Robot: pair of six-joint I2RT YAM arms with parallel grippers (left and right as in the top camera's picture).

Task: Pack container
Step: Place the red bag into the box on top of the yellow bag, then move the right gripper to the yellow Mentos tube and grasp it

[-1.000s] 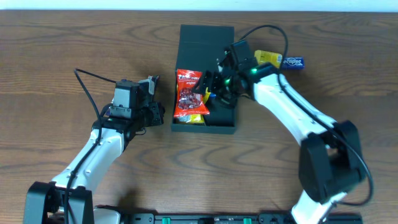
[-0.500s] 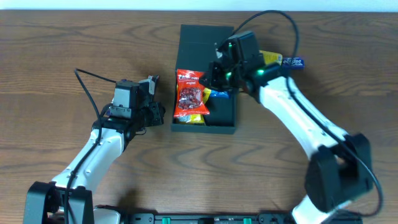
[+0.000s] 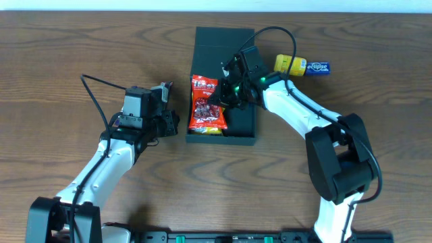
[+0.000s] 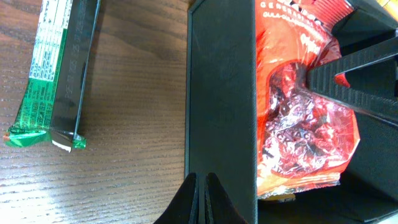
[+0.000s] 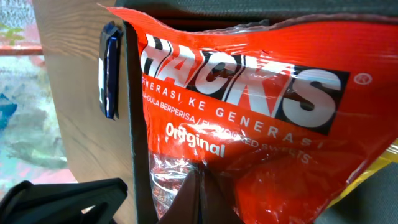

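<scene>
The dark green container (image 3: 223,40) lies open mid-table, its flap lid folded back at the far end. A red Hacks candy bag (image 3: 204,106) lies along its left side, over a yellow packet (image 3: 216,129). My right gripper (image 3: 221,96) is shut, and in the right wrist view its tips (image 5: 198,182) press down on the red bag (image 5: 261,93). My left gripper (image 3: 173,125) is shut with nothing in it. Its tips (image 4: 201,186) sit at the container's left wall (image 4: 221,93).
A yellow packet (image 3: 288,64) and a blue Eclipse pack (image 3: 317,67) lie right of the container. A green snack bar (image 4: 56,68) lies on the wood left of it. The right arm (image 3: 304,108) reaches across the container's right side.
The right gripper was open inside the container; it has shut and swung left onto the red bag. The left arm has not moved.
</scene>
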